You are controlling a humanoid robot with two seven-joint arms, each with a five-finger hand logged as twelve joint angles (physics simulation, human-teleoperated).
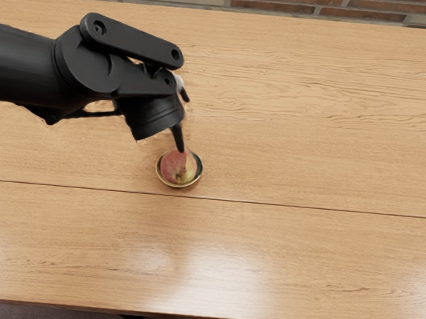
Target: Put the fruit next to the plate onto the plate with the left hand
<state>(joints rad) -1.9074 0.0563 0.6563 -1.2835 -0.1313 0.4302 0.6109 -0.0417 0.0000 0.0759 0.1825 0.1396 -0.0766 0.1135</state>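
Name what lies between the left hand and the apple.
Nothing: in the head view the left hand reaches right to the apple on the plate, no gap showing.

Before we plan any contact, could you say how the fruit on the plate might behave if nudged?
The fruit looks round and smooth, so it may roll. It nearly fills the small plate, whose shallow rim probably offers little restraint. It appears firm, not squashy.
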